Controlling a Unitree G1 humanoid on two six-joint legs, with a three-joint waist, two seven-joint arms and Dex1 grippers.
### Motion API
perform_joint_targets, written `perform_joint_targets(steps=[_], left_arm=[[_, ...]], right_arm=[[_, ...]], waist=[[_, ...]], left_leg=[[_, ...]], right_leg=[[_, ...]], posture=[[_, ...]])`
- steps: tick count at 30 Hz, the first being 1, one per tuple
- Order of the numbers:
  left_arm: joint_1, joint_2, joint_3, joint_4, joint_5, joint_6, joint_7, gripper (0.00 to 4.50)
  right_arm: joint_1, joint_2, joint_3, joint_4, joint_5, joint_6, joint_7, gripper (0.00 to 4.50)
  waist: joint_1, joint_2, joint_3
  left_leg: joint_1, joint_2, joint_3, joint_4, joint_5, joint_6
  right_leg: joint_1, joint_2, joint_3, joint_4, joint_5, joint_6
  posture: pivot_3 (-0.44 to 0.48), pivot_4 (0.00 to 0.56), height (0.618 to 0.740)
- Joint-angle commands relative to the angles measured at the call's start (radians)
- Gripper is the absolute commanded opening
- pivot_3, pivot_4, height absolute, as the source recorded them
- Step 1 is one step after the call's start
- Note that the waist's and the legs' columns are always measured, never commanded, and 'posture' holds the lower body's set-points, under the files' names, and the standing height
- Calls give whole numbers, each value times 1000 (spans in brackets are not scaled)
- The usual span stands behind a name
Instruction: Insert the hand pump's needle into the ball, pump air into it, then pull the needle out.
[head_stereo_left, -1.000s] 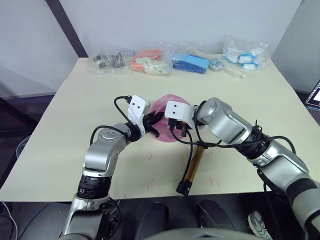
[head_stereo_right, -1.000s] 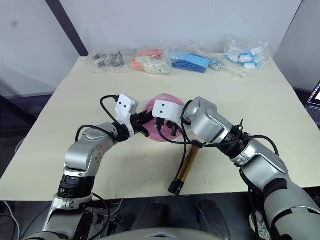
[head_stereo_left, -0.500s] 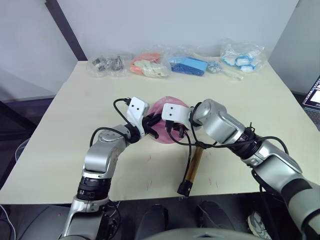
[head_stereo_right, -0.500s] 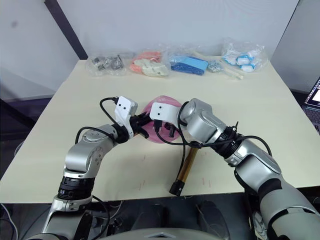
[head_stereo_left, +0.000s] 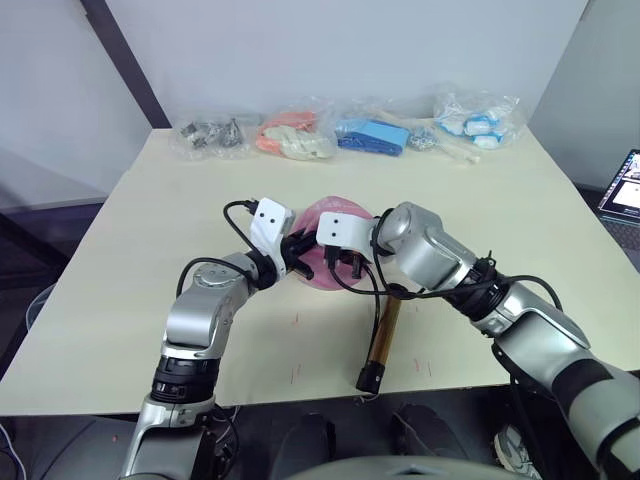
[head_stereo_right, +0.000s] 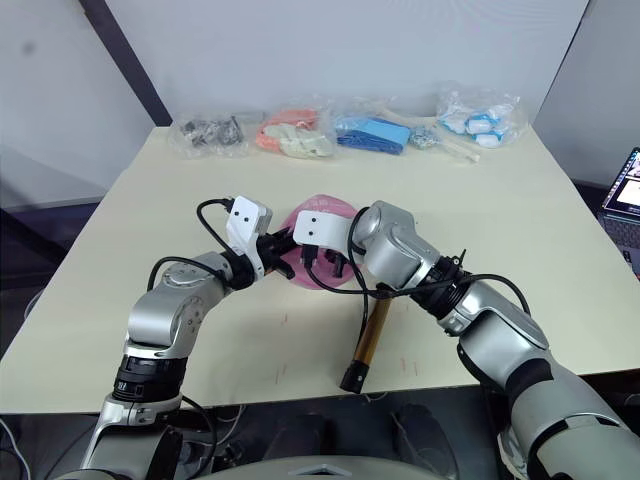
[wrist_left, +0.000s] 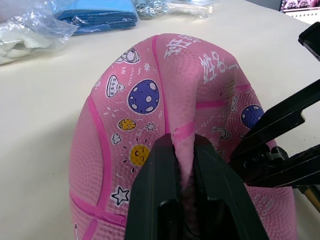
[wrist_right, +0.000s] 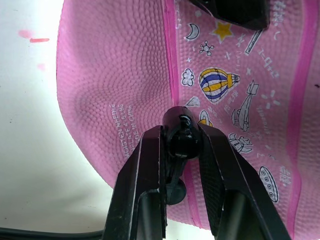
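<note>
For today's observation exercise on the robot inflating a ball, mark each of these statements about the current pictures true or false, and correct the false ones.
1. The left gripper pinches a raised fold of the pink ball. True.
2. The right gripper is open and holds nothing. False: its fingers are shut on the black needle fitting, held at the ball's surface.
3. The hand pump lies on the table, near its front edge. True.
4. The ball looks firm and fully round. False: it is soft enough to fold between the left gripper's fingers.
5. Clear bags of items lie in a row along the table's far edge. True.
</note>
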Motion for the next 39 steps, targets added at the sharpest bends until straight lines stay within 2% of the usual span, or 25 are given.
perform_joint_targets(steps=[1,21,39], left_arm=[[36,-14,-81,29,-16,58,-32,0],[44,-6,-80,19,-20,63,-32,0],[42,-2,-79,25,-22,64,-33,0]], right_arm=[[67,17,75,118,-11,6,15,374],[109,57,88,223,-109,-48,33,374],[111,114,29,387,-173,-117,2,374]], waist=[[-1,1,-1],[-8,3,-5],[-10,6,-8]], left_leg=[[0,0,0,0,0,0],[1,1,-4,-2,0,0],[4,0,-6,-4,0,-1]], right_leg=[[0,0,0,0,0,0],[0,1,0,-1,-3,0],[1,1,1,-1,-4,0]], posture=[[0,150,740],[0,150,740],[0,150,740]])
